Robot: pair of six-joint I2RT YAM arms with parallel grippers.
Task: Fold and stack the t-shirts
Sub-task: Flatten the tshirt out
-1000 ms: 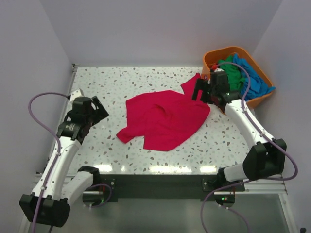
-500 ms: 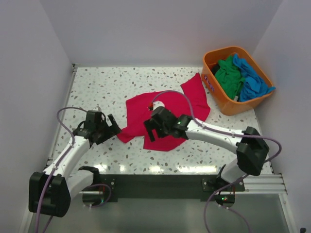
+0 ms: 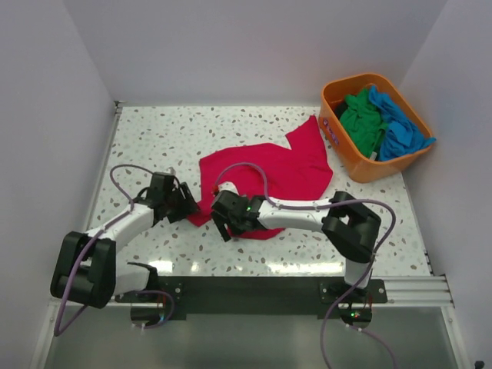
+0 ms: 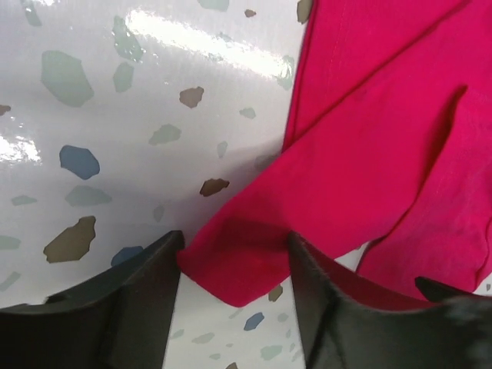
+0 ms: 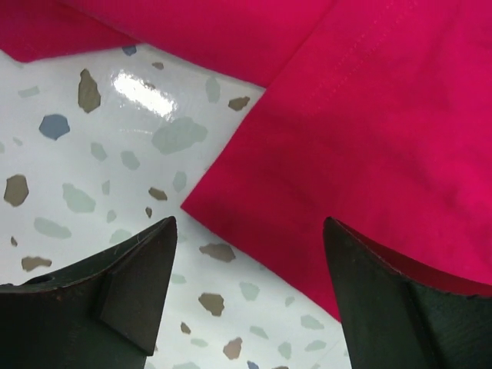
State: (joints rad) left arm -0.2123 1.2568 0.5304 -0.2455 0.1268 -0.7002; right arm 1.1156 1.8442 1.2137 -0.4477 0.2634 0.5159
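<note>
table [image 3: 192, 131]: white speckled terrazzo | walls [image 3: 246, 46]: plain pale grey at 9, 12, 3 o'clock | glare [image 3: 254, 267]: 6 o'clock edge

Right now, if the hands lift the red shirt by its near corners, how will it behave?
Probably floppy: the red shirt lies creased and folded over itself, so it should sag between grip points. Likely light, since it looks like thin cloth. It may slide easily on the glossy table.

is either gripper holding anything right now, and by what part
Nothing is gripped yet. The left gripper and right gripper each straddle a corner of the red t-shirt, jaws open.
</note>
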